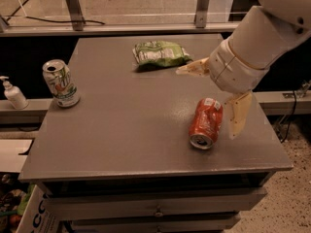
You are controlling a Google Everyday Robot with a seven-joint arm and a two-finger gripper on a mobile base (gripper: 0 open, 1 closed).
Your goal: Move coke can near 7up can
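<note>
Between the jaws: nothing; the jaws (216,93) stand spread wide, one finger (193,69) reaching toward the bag, the other (236,115) hanging down at the right of the coke can, close to it or just touching.
Coke can (206,123): lying on its side on the bench (131,130), below the midpoint of the jaws and just left of the lower finger, its silver top turned toward the bench's front edge.
Look of the can: red-orange, body dented, a white patch at the end farthest from the top.
7up can (60,83): upright, well apart from the jaws, far to their left near the bench's left edge.
Bag (160,54): green, beyond the upper finger, out of the can's likely path.
Pump bottle (13,94): off the bench, left of the 7up can.
Step in hand: approach, I judge; the can is not yet grasped or moved.
Next move: bring the jaws down astride the can's body, close, then carry it left and set it near the 7up can without knocking that one over.
</note>
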